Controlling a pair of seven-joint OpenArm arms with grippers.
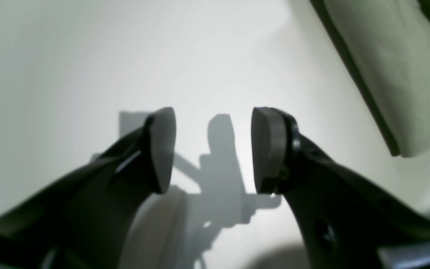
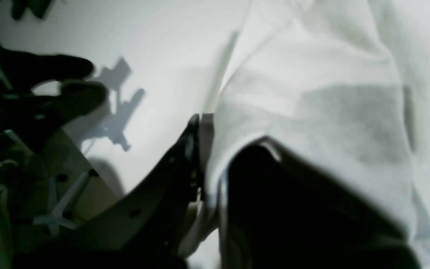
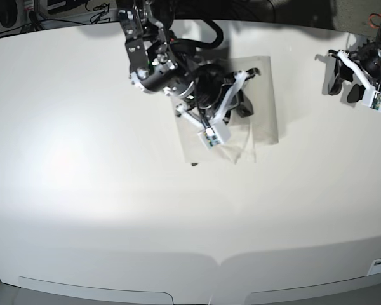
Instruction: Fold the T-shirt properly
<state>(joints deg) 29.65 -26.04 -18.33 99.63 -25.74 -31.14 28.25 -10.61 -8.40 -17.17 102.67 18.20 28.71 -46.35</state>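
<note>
The smooth white tabletop (image 3: 82, 190) carries the folded, pale off-white cotton T-shirt (image 3: 263, 101) at upper centre of the base view. The right gripper (image 2: 200, 149) jaws are pinched tight on its edge. The left gripper (image 1: 213, 149) at upper right has jaws wide apart, holding nothing.

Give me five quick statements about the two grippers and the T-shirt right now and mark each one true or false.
1. The right gripper is shut on the T-shirt. True.
2. The left gripper holds a sleeve. False: its jaws stand open with nothing between them.
3. The T-shirt lies spread out flat at full size. False: it is already folded into a compact shape.
4. The left gripper is off to the side of the shirt. True.
5. The T-shirt hangs over the edge of the table. False: it lies well in from the edge.
</note>
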